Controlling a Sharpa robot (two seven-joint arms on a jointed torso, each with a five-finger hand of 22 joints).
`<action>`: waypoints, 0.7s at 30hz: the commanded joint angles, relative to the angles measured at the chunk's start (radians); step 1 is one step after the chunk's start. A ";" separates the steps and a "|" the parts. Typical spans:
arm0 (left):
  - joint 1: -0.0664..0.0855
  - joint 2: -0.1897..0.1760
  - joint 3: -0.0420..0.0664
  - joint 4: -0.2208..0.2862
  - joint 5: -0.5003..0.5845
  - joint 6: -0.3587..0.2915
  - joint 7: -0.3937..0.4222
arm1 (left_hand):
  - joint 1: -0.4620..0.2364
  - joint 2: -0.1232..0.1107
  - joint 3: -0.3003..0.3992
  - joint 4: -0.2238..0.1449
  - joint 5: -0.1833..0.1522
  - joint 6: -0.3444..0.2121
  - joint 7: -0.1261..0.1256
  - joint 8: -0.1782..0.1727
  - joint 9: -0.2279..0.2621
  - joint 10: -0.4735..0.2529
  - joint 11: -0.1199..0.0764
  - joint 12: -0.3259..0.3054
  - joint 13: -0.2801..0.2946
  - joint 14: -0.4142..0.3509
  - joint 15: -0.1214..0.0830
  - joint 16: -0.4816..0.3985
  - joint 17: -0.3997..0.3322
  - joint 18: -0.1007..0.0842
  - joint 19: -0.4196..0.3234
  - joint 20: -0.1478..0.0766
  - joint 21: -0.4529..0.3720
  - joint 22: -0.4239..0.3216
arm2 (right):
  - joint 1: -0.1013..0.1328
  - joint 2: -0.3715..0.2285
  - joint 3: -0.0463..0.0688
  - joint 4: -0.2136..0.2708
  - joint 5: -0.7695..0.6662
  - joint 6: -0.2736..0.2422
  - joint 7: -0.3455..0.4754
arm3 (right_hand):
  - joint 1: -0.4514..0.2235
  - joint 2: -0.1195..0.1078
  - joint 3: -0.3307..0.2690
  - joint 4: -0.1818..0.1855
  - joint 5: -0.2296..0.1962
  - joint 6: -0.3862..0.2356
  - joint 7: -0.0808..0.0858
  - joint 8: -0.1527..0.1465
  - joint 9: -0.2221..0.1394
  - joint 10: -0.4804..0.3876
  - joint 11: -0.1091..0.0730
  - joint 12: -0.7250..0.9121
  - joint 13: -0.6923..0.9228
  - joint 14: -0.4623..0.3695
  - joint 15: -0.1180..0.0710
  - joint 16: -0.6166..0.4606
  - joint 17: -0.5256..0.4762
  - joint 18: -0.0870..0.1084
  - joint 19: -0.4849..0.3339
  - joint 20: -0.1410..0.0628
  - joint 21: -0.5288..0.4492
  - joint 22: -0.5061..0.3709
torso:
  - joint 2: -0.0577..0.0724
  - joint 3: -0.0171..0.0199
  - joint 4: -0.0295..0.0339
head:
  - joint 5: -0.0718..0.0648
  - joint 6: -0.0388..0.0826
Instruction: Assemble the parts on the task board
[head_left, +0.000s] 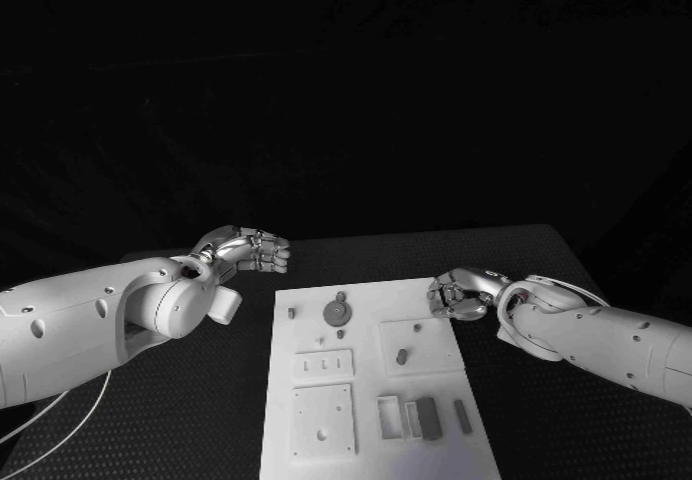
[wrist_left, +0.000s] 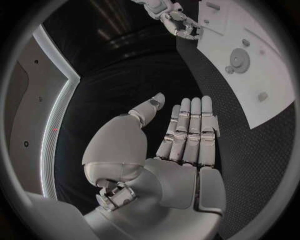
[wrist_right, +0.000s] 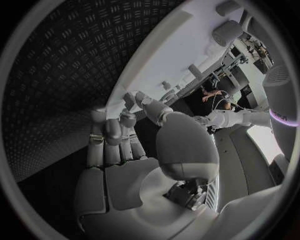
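Small stiff parts lying on the board; pinch their sides. Left robot hand part open and still, empty; right robot hand curling in, grasp unclear.

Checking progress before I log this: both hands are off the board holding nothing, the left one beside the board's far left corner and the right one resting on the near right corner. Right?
Not quite. The right hand is at the far right corner of the task board, not the near one, as the head view shows. The left hand does sit off the far left corner, and neither hand holds anything.
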 joint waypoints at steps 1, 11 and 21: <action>0.000 0.000 0.001 0.002 -0.004 0.012 0.006 | -0.001 -0.003 -0.005 0.003 -0.002 -0.003 0.002 -0.002 -0.002 -0.004 0.005 -0.003 0.001 -0.005 0.004 -0.004 0.001 0.008 -0.005 0.005 -0.002 0.002 | -0.002 0.003 0.000 -0.002 -0.008 0.012 0.007 | 0.000 0.013 -0.008 0.000 0.004 0.111 0.001 0.008 0.002 -0.007 -0.013 0.003 -0.002 0.001 -0.007 0.007 -0.001 0.015 0.002 -0.004 0.005 0.018 | 0.000 0.0002 -0.0014 | 0.000 -0.002; 0.000 0.000 0.001 0.002 -0.004 0.013 0.004 | -0.002 -0.003 -0.005 0.004 -0.002 -0.004 0.002 -0.003 -0.002 -0.004 0.005 -0.004 0.002 -0.005 0.004 -0.005 0.002 0.008 -0.005 0.006 -0.003 0.002 | -0.003 0.009 0.000 -0.007 -0.012 0.011 0.004 | -0.004 0.029 -0.009 -0.001 0.004 0.138 -0.010 0.021 0.010 -0.003 -0.023 0.003 -0.004 0.003 -0.016 0.008 -0.002 0.015 0.003 -0.006 0.007 0.018 | 0.000 0.0000 -0.0003 | -0.004 -0.005; 0.000 0.000 0.001 0.001 -0.004 0.013 0.003 | -0.002 -0.004 -0.005 0.005 -0.002 -0.005 0.003 -0.003 -0.002 -0.005 0.005 -0.005 0.002 -0.006 0.005 -0.006 0.002 0.008 -0.006 0.006 -0.003 0.002 | -0.006 0.012 0.000 -0.010 -0.015 0.012 0.004 | -0.007 0.046 -0.009 -0.004 0.004 0.168 -0.022 0.034 0.020 -0.001 -0.033 0.002 -0.006 0.003 -0.025 0.008 -0.003 0.015 0.002 -0.006 0.007 0.018 | 0.000 -0.0004 -0.0019 | -0.005 -0.008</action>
